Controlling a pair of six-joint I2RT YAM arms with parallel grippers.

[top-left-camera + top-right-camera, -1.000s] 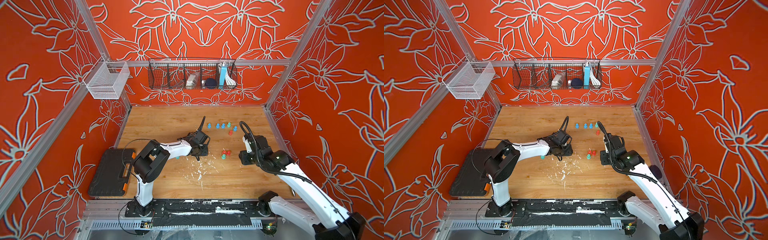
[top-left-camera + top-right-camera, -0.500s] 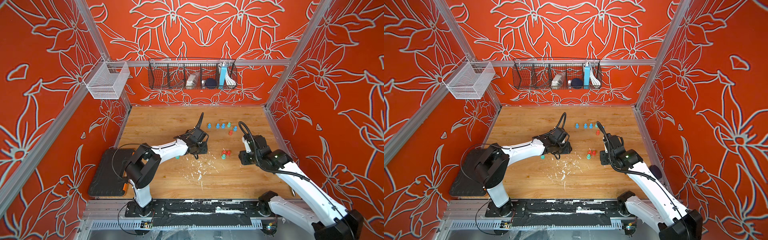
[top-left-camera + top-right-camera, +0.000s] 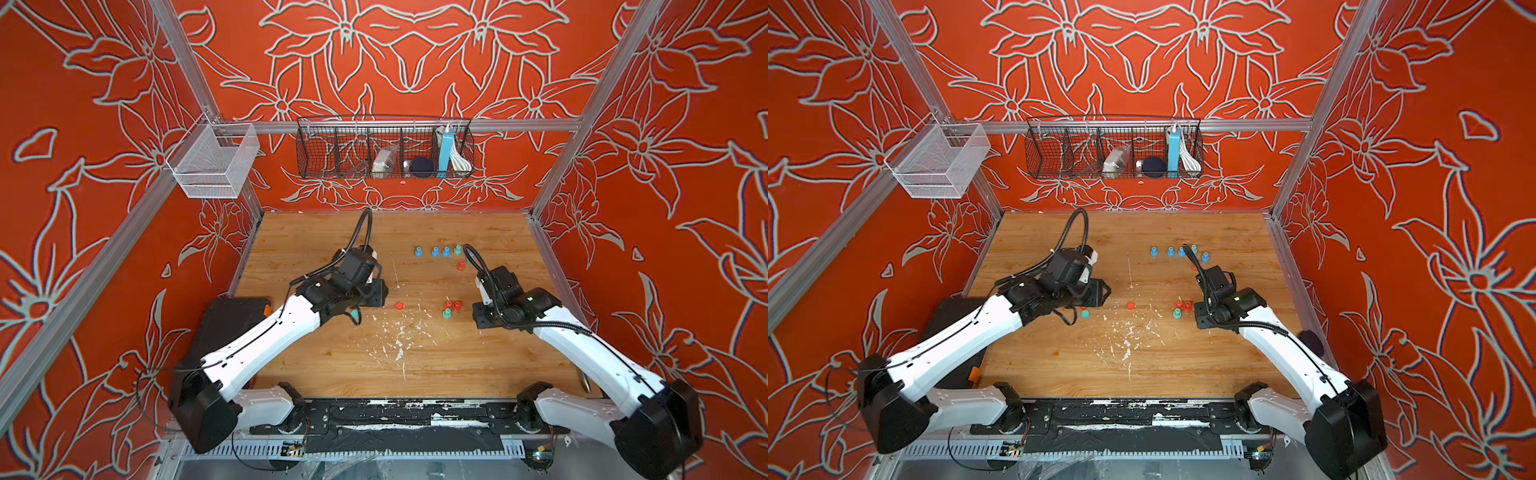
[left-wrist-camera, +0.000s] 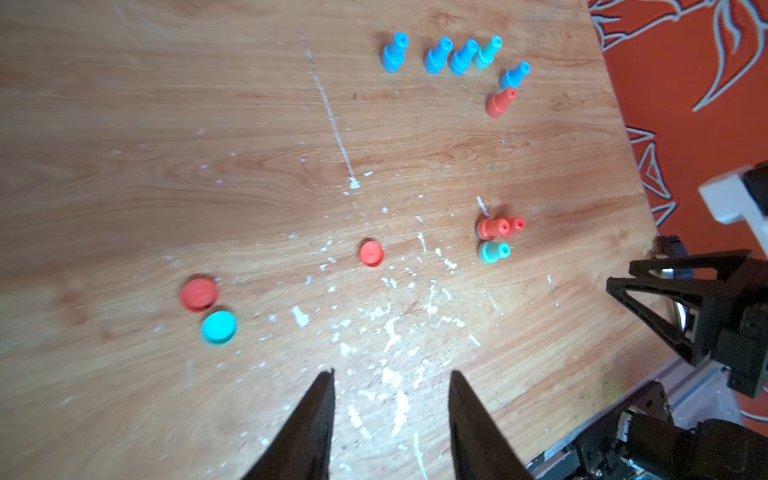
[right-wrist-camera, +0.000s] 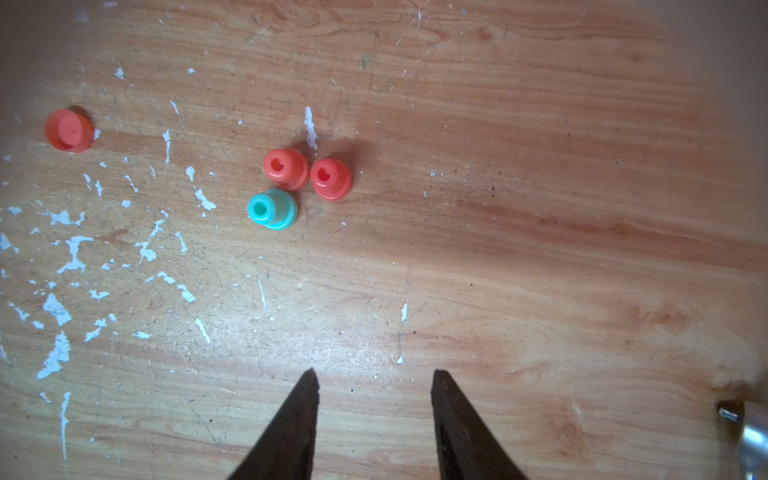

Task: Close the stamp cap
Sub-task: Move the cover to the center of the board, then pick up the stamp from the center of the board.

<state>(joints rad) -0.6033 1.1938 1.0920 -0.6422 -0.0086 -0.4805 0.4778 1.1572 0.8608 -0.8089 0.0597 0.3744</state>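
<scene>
Hovering over the scuffed wooden tabletop (image 3: 332,365), the left gripper (image 4: 390,376) is seen with its black pointed fingers parted, and nothing is held between them. A small round red plastic cap (image 4: 371,253) is found lying alone on the wood ahead of those fingers, and in both top views it is placed just beside the gripper's tip. Off to one side, a second red cap (image 4: 199,294) and a teal round cap (image 4: 219,327) are spotted close together; whether they touch cannot be told through the blur. Across the table, the right gripper (image 5: 376,374) is likewise shown with jaws apart and empty, held near a tight cluster of three upright stamps. That cluster is made up of a red cone-shaped plastic stamp (image 5: 286,168), a second red stamp (image 5: 330,178) touching it, and a teal stamp (image 5: 272,209) tucked against the first red one. Each narrow end is turned upward, and a small hole is shown in it. The lone red cap is set well apart from the cluster, between the two grippers in both top views. Farther back on the table, a row of blue plastic stamps (image 4: 437,55) is lined up, upright as well. White flecks (image 3: 399,345) are scattered across the wood between the arms.
</scene>
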